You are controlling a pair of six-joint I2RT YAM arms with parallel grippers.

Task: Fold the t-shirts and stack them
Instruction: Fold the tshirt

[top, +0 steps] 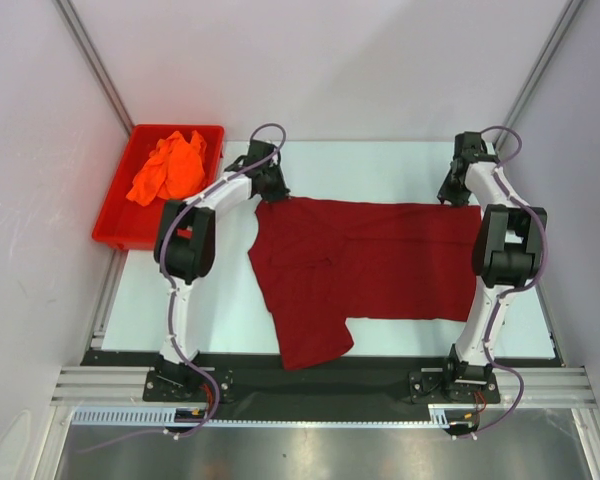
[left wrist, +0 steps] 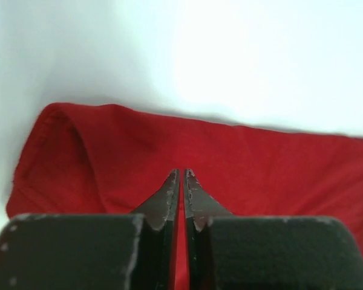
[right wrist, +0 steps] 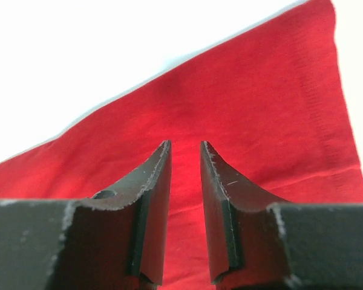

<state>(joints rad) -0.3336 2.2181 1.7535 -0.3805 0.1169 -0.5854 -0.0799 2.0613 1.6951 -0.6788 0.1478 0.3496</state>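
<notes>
A dark red t-shirt (top: 370,260) lies spread across the white table (top: 380,165), one sleeve (top: 315,345) reaching over the near edge. The bright orange t-shirt (top: 168,167) sits crumpled in the red bin. My left gripper (top: 270,192) is at the red shirt's far left corner. In the left wrist view its jaws (left wrist: 181,172) stand almost together, with red cloth (left wrist: 260,163) in the thin gap. My right gripper (top: 454,195) is at the far right corner. Its jaws (right wrist: 185,145) stand apart over the red cloth (right wrist: 242,109).
The red plastic bin (top: 115,225) stands at the table's far left corner, beside the left arm. Grey enclosure walls close in on both sides and at the back. A black strip and metal rail run along the near edge by the arm bases.
</notes>
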